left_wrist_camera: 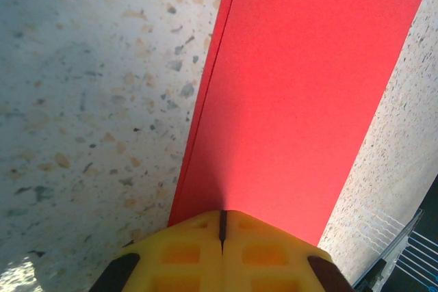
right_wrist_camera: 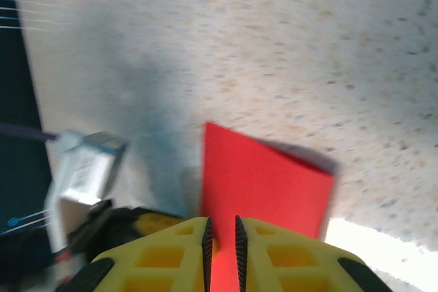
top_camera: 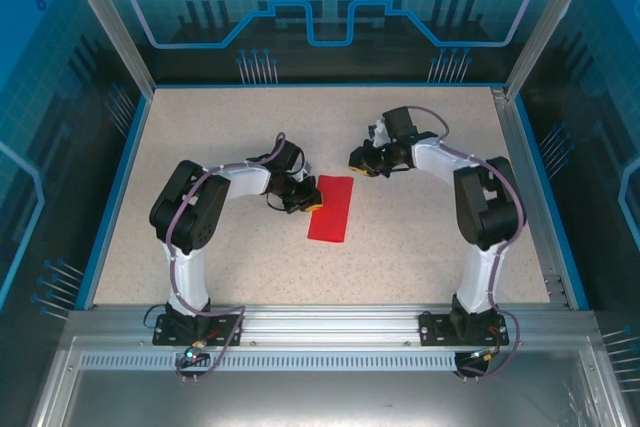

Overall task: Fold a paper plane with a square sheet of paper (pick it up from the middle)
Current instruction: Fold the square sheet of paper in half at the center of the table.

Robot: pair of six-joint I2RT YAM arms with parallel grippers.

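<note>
Red in the middle of the table (top_camera: 220,117): the square sheet of paper (top_camera: 330,209) lies flat, doubled over into a long rectangle, centre of the overhead view, two layers showing along its left edge in the left wrist view (left_wrist_camera: 301,100). Left gripper (top_camera: 300,197) sits at the sheet's left edge with its jaws shut tight, tips (left_wrist_camera: 222,227) right on the paper about midway along its length; pinching or just pressing down, I cannot tell. Right gripper (top_camera: 362,160) hovers off the sheet's upper right corner, jaws a narrow slit apart with nothing in them (right_wrist_camera: 222,237), the red (right_wrist_camera: 260,182) beyond the fingertips. This stuff looks featherlight, floppy, easy to crease or tear, and it will likely slide on the speckled top. Best take it by an edge or corner with one side pinned. Nothing else lies nearby; only the arms themselves could crowd each other
</note>
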